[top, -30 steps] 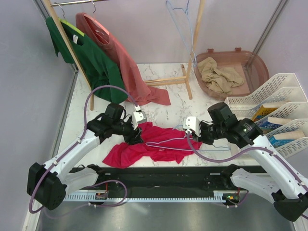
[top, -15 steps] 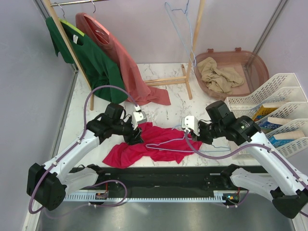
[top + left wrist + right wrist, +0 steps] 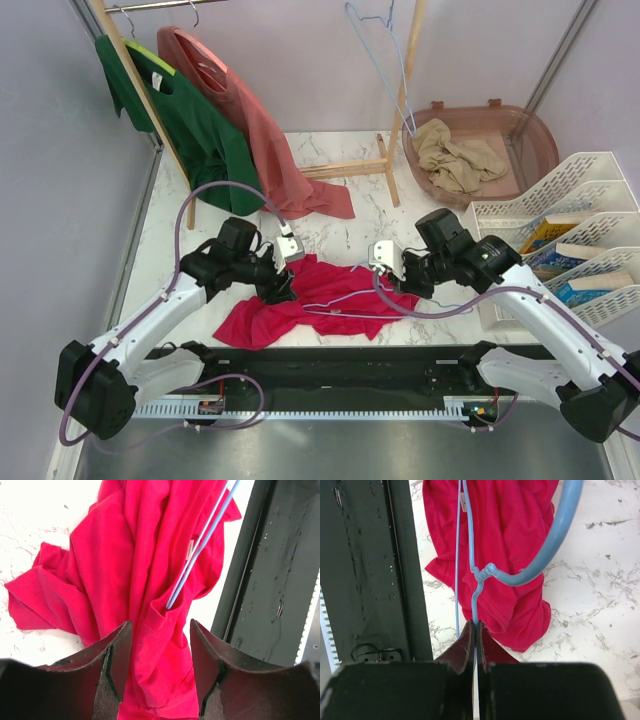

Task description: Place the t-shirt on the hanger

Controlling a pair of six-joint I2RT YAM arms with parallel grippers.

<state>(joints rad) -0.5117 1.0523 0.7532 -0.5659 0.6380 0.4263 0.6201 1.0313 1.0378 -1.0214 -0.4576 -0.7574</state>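
I log the marble table point(image 3: 407, 221), with the t-shirt point(image 3: 270, 318) crumpled at its near edge between the arms. The hanger point(image 3: 472, 555) lies across it, one end tucked into the fabric. Right gripper point(image 3: 474, 626) pinches the hanger's wire. Left gripper point(image 3: 160, 630) is spread astride a shirt fold. Small label point(image 3: 190, 550) is too tiny to read.

— Where does the top view look from?
— High above the near edge of the worktop point(image 3: 350, 215), facing down and away, far enough to take in both arms.
— And the wrist views?
— Each sits close behind its own tool, looking along the fingers: left tool point(image 3: 160, 625), right tool point(image 3: 475, 625). All three views share the t-shirt point(image 3: 130, 555) and hanger point(image 3: 485, 572) just ahead of the tools.
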